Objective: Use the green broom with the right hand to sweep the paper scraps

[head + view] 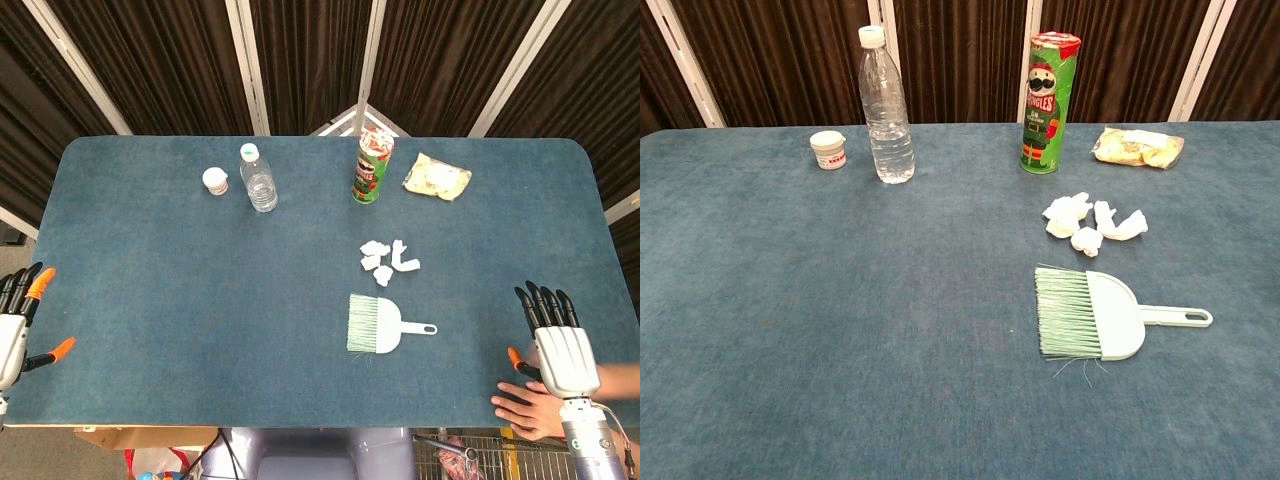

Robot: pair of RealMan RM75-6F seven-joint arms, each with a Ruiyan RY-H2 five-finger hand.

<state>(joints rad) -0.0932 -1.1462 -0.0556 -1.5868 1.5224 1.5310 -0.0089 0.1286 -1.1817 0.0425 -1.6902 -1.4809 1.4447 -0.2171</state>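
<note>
The green broom point(380, 325) point(1095, 315) lies flat on the blue table, bristles to the left and handle pointing right. Just beyond it sit several crumpled white paper scraps point(388, 260) point(1092, 222). My right hand point(553, 338) is open at the table's near right edge, fingers spread and pointing away, well to the right of the broom's handle. My left hand point(18, 320) is open at the near left edge, far from everything. Neither hand shows in the chest view.
At the back stand a green Pringles can point(372, 166) point(1044, 102), a clear water bottle point(258, 178) point(886, 106), a small white jar point(215, 181) point(828, 150) and a snack bag point(436, 177) point(1138, 147). A person's hand point(525, 405) rests at the near right edge.
</note>
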